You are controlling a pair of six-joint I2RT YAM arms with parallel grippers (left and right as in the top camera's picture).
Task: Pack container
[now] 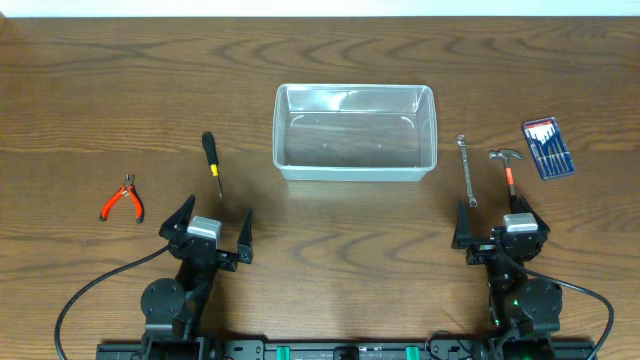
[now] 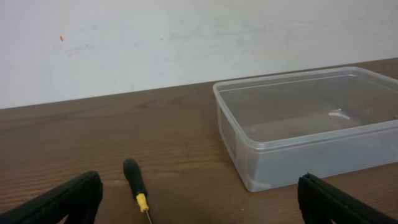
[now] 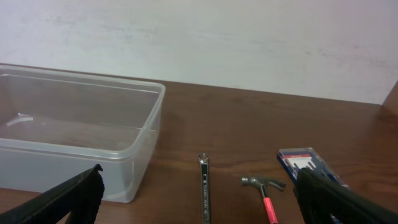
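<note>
- Nearest the robot, the left gripper [image 1: 215, 213] sits at the near side of the brown wooden table [image 1: 90, 80]. Its jaws are spread wide and hold nothing.
- Level with it on the right, the right gripper [image 1: 499, 222] also has its jaws spread wide and holds nothing.
- Just beyond the left gripper lies a screwdriver [image 1: 211, 160] with a black and yellow handle. Red-handled pliers [image 1: 122, 199] lie further to the left.
- Just beyond the right gripper lies a slim metal wrench [image 1: 466, 170]. Beside it, to the right, is a small hammer [image 1: 507, 165] with a red handle.
- Right of the hammer and slightly further back lies a blue pack of small screwdrivers [image 1: 548, 148].
- The container [image 1: 355, 88], a clear plastic bin with an open top, stands mid-table between the screwdriver and the wrench, touching neither.
- A white wall [image 2: 186, 37] rises behind the table.
</note>
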